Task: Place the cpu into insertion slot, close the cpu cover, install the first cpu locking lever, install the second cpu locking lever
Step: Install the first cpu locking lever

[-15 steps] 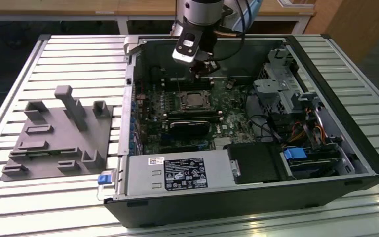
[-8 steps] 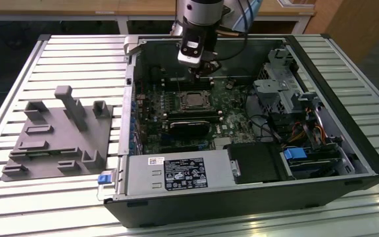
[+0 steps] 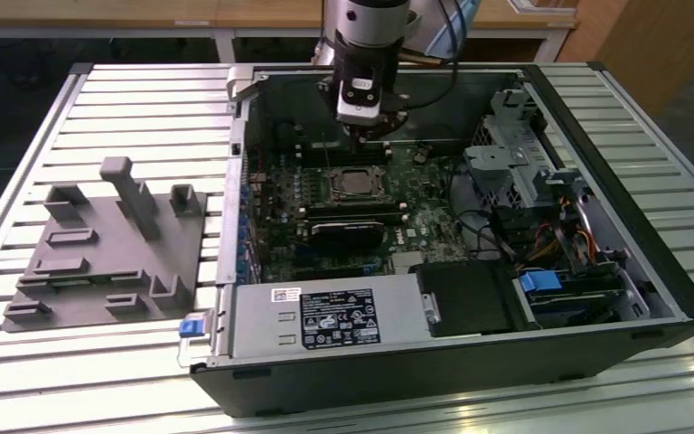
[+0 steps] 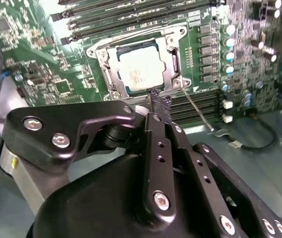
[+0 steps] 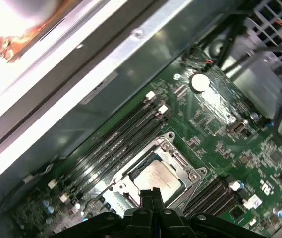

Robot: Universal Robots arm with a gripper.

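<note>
The cpu (image 3: 353, 183) (image 4: 138, 69) (image 5: 156, 178), a silvery square chip, lies in the insertion slot (image 4: 112, 74) on the green board. The cpu cover (image 4: 173, 62) (image 5: 190, 174), a metal frame, lies flat around the chip. A thin wire lever (image 4: 196, 109) angles away from one corner of the socket. My gripper (image 3: 367, 136) (image 4: 158, 103) (image 5: 150, 194) hangs just above the socket's edge. Its fingers are shut together with nothing between them, their tips close to the cover's rim near the lever's base.
Long black memory slots (image 4: 131, 15) (image 5: 116, 141) run on both sides of the socket. A black fan unit (image 3: 350, 237), the power supply (image 3: 323, 316) and a drive cage (image 3: 528, 172) fill the open case. A grey fixture (image 3: 106, 244) sits at the exterior view's left.
</note>
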